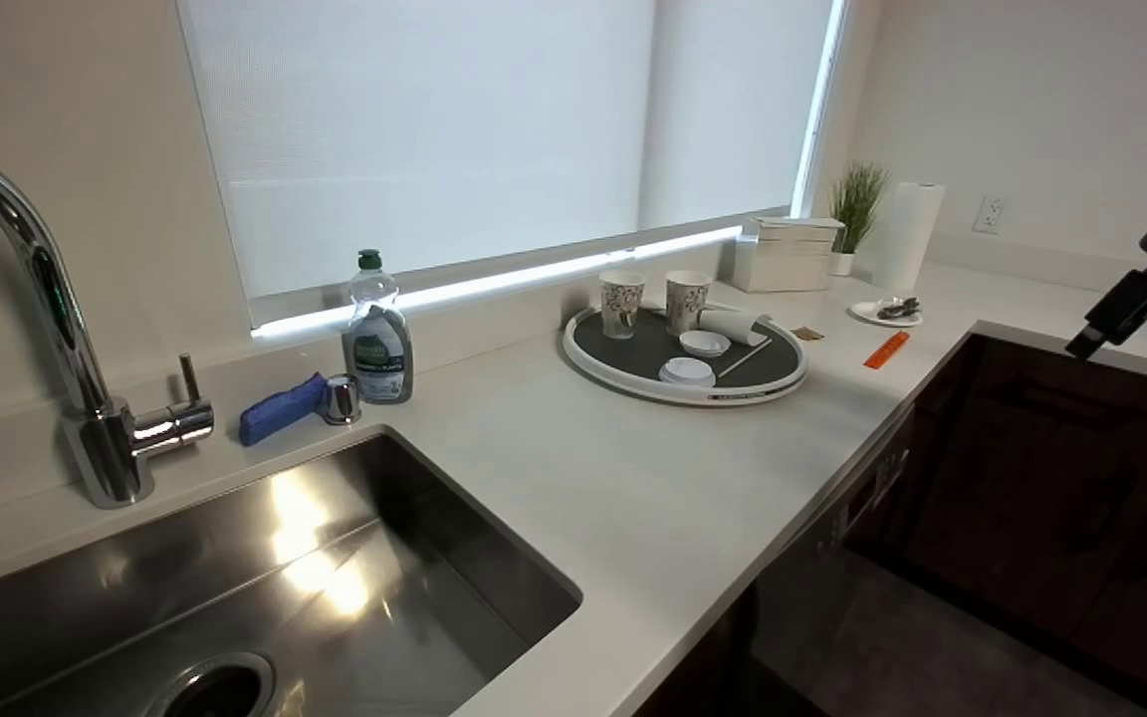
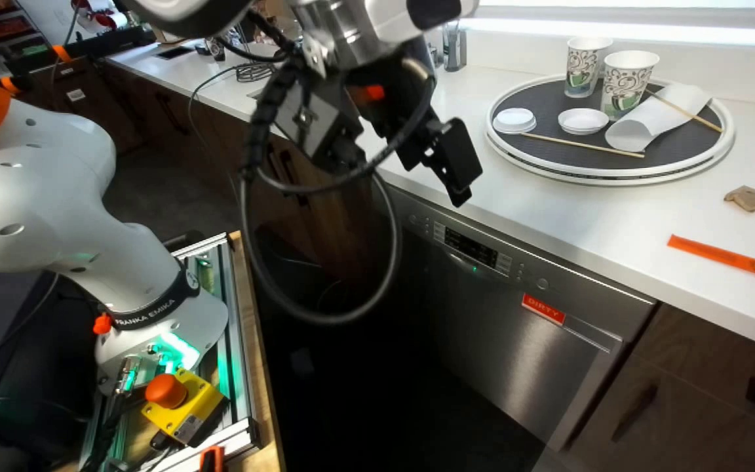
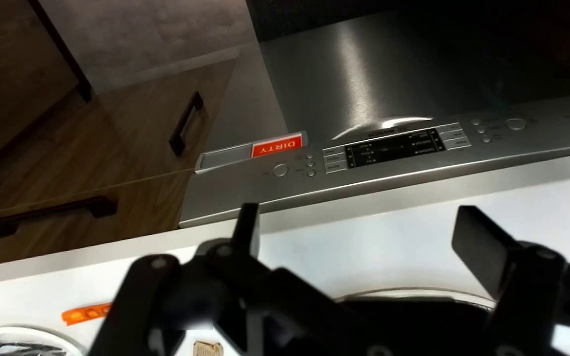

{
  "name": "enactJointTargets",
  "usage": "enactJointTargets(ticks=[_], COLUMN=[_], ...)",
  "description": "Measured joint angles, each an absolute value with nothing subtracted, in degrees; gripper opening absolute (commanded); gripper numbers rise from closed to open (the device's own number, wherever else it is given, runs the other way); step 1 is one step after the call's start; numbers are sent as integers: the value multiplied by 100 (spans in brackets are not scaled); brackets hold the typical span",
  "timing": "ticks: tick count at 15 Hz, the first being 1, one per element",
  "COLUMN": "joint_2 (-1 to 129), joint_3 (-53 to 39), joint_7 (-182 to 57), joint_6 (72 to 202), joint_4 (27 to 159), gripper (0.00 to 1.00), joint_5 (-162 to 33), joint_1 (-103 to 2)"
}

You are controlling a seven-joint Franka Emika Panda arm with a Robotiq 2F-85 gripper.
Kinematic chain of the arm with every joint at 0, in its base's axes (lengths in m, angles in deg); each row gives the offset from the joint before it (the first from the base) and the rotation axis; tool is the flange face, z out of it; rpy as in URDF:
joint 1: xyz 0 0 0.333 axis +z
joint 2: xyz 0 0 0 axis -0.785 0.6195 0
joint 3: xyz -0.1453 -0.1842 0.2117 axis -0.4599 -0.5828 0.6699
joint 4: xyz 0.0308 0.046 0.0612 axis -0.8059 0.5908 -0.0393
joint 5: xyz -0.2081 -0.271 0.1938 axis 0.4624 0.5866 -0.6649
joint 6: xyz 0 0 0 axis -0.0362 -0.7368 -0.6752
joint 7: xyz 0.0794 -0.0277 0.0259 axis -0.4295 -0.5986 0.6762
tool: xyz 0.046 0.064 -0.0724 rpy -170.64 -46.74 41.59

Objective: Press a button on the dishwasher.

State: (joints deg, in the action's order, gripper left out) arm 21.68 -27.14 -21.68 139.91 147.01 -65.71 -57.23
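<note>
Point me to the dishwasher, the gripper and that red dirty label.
Dishwasher (image 2: 508,334), in an exterior view: steel front.
Gripper (image 3: 357,225), wrist view: midway between its fingertips.
Red DIRTY label (image 3: 277,145), wrist view: lettered face.

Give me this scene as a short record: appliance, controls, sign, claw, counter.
appliance: steel-fronted dishwasher, under the counter
controls: buttons on both sides of a dark display
sign: red, reads DIRTY
claw: open, touching no button
counter: round tray bearing two upright paper cups and white lids; orange strip apart from the tray
</note>
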Motion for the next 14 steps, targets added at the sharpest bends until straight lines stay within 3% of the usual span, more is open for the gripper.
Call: enactJointTargets(ticks=[5,14], joint_2=[2417,2510], joint_3=[-3353,-3481], joint_7=[-1030,-850], joint_6=[15336,15467], joint_4=[15412,15481], gripper=[100,100], joint_5=[-7479,-7694], joint_1=[-5519,-5409])
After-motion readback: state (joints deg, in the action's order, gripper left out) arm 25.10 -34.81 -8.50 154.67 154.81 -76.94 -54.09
